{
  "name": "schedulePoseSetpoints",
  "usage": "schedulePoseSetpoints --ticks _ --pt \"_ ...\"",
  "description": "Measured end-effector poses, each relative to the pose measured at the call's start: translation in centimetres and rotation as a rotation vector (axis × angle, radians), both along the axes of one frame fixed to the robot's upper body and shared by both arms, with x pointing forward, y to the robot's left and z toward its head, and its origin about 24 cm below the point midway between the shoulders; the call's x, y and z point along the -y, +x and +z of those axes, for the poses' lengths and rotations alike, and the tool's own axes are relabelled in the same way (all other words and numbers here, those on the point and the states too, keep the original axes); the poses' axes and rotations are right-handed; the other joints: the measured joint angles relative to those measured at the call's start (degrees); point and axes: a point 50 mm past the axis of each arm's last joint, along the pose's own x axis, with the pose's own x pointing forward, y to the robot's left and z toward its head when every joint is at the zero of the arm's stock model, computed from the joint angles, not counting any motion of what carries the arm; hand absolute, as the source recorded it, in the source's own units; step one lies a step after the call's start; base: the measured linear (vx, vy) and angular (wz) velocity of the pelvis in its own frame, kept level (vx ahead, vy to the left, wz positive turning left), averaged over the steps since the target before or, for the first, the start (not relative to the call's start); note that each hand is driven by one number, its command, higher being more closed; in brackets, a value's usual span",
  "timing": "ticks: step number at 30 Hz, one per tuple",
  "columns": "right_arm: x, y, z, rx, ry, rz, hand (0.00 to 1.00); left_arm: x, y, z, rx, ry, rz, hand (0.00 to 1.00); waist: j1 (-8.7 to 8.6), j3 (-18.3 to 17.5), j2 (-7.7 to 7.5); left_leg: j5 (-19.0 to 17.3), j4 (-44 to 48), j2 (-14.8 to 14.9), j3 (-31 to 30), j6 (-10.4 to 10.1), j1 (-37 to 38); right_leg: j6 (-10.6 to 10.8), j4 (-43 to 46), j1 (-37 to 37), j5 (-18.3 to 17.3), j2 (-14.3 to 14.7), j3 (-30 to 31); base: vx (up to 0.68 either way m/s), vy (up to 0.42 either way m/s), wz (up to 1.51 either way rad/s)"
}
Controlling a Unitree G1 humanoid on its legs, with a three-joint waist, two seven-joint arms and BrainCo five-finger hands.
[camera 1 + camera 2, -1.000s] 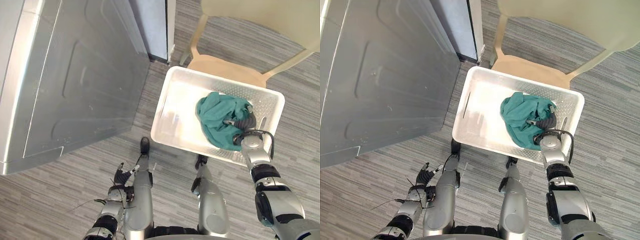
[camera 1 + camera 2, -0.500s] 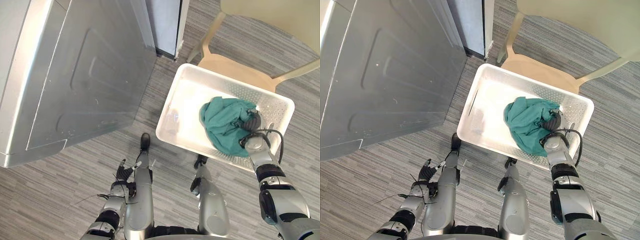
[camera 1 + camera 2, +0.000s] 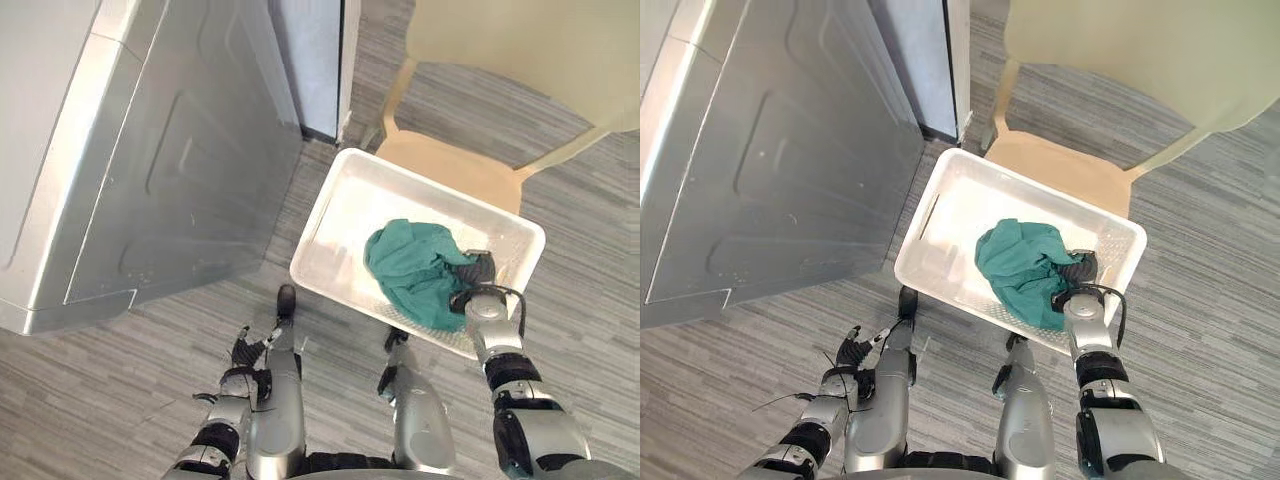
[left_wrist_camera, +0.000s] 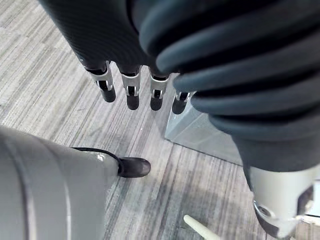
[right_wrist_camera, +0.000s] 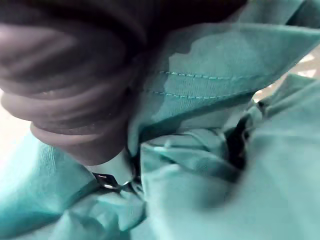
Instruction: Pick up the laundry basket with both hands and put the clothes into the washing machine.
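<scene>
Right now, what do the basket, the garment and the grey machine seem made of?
Laundry basket: likely moulded plastic, glossy white, small holes in its walls. Green garment: soft matte cloth, creased, with a stitched seam. Washing machine: probably painted sheet metal, satin silver-grey, with pressed panel shapes.

The floor [image 3: 150, 380] is grey, with fine plank-like stripes running across it. A silver-grey washer [image 3: 150, 170] stands on it from 9 to 11 o'clock, with a blue-grey panel [image 3: 310, 60] just beside it at 12. A cream chair [image 3: 450, 165] stands on the floor at 1 o'clock. A white basket [image 3: 345, 215] sits near the centre, towards 3 o'clock, its far edge overlapping the chair's seat. It rests on the seat. A green cloth [image 3: 410, 265] lies in the basket's 4 o'clock half.
</scene>
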Motion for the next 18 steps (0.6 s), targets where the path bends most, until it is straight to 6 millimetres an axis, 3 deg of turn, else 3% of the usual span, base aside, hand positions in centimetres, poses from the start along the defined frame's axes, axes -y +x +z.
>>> schedulePoseSetpoints --ticks 3,5,10,14,15,18 --pt "-0.5 -0.4 0.0 0.059 0.124 -0.025 1.0 -0.7 -0.9 -0.6 -0.042 0.003 0.011 0.0 -0.09 -1.93 -2.0 -0.01 -0.71 0.07 1.19 0.0 2.44 0.06 0.0 1.34 -0.05 -0.03 0.94 0.0 -0.004 -0.21" --pt "-0.8 -1.2 0.1 0.114 0.21 -0.038 1.0 -1.2 -2.1 -1.3 -0.084 -0.021 0.041 0.0 -0.14 -5.3 -3.41 -0.03 -1.33 0.08 1.68 0.0 4.02 0.37 -0.03 2.41 -0.29 -0.07 1.41 -0.01 0.003 -0.09" --pt "-2.1 -2.6 1.0 0.218 0.314 -0.018 1.0 -1.4 -5.0 -2.6 -0.145 -0.092 0.105 0.0 0.01 -13.82 -3.9 -0.39 -2.6 -0.18 2.65 0.42 7.31 1.03 -1.05 5.2 -0.79 -0.35 1.56 0.0 0.004 -0.03" --pt "-2.6 -3.0 2.2 0.287 0.324 0.028 1.0 -0.9 -4.9 -1.3 -0.042 -0.131 0.104 0.0 0.16 -18.41 -3.99 -1.43 -2.63 -0.53 3.82 0.92 9.28 1.27 -1.85 7.11 -0.89 -0.83 1.86 0.0 0.018 -0.09" --pt "-2.5 -3.3 2.8 0.325 0.337 0.033 1.0 -0.6 -4.6 -0.5 0.013 -0.16 0.109 0.0 0.03 -20.39 -3.77 -1.54 -2.64 -0.71 4.06 1.0 9.51 1.32 -1.9 7.14 -0.87 -1.03 2.1 0.0 0.013 -0.15" --pt "-2.6 -3.4 4.7 0.423 0.373 0.064 1.0 0.3 -2.8 2.3 0.188 -0.254 0.14 0.0 -0.01 -22.04 -3.3 -2.07 -2.68 -0.72 5.46 0.97 12.06 1.41 -1.92 8.71 -1.05 -1.06 3.28 -0.01 0.01 -0.21"
